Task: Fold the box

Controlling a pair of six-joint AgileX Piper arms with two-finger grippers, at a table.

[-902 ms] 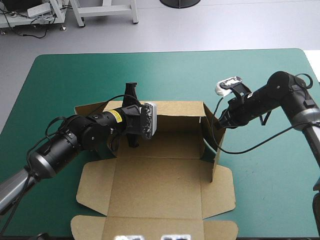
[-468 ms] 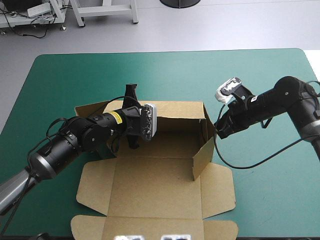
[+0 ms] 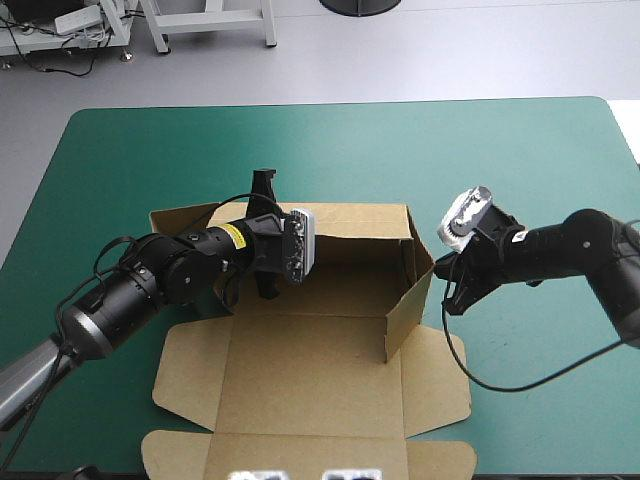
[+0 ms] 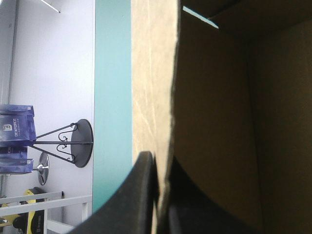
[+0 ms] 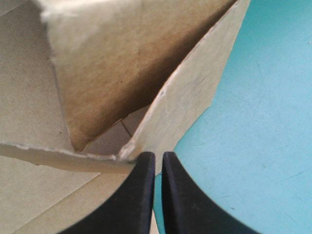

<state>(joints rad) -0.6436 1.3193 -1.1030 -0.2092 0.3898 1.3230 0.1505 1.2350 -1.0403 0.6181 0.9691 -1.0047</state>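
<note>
Teal-green cover (image 3: 400, 150), brown box (image 3: 320, 370) half raised at its middle
Your left gripper (image 4: 160, 158) pinches the box's back wall (image 3: 350, 225); your right gripper (image 5: 157, 157), fingers together on nothing, sits just outside the right wall (image 3: 410, 310)

The right gripper (image 5: 155, 157) has its black fingers (image 5: 138, 195) standing almost together, with only a thin slit between them. Just ahead of their tips sits a corner of the brown box (image 5: 122, 73). One wall stands raised and slants away, its inner face in shade, and the pale cut edge of a lower panel runs in to meet it there. That corner looks to be touching one fingertip, though I can't be sure. Beside the wall lies bare teal-green cover (image 5: 258, 126).
</note>
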